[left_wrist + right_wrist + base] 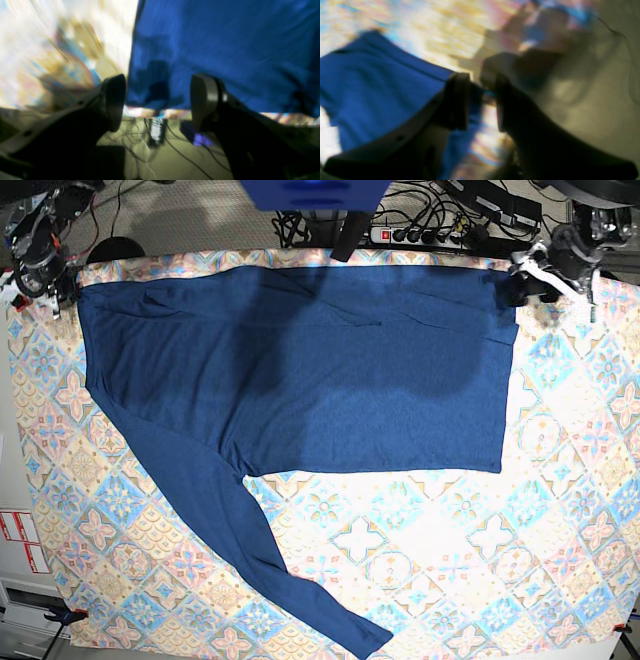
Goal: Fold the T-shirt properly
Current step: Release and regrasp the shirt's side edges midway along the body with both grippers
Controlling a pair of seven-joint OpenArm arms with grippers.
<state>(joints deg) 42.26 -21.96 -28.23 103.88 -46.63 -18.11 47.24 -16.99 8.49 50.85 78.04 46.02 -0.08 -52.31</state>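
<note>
Looking left to right across the base view: right gripper (40, 265) sits at the far-left corner of the patterned tablecloth (420, 580), right at the T-shirt (300, 370) corner there. Its wrist view is badly smeared; jaws stand part-way apart with a sliver of blue between them, but I can't tell whether they grip the cloth or just straddle it.

T-shirt lies flat along the far edge of the tablecloth, body spread wide corner to corner. One long sleeve (250, 550) trails diagonally toward the near edge, not folded in yet.

Left gripper (545, 280) is at the far-right corner, just beside the shirt's right edge. Its wrist view shows jaws wide apart, nothing between them, blue fabric beyond the fingertips (115, 100).

Reading: both arms at opposite far corners suggests the top edge was stretched flat as a base for folding. Sleeve likely needs tucking next.
</note>
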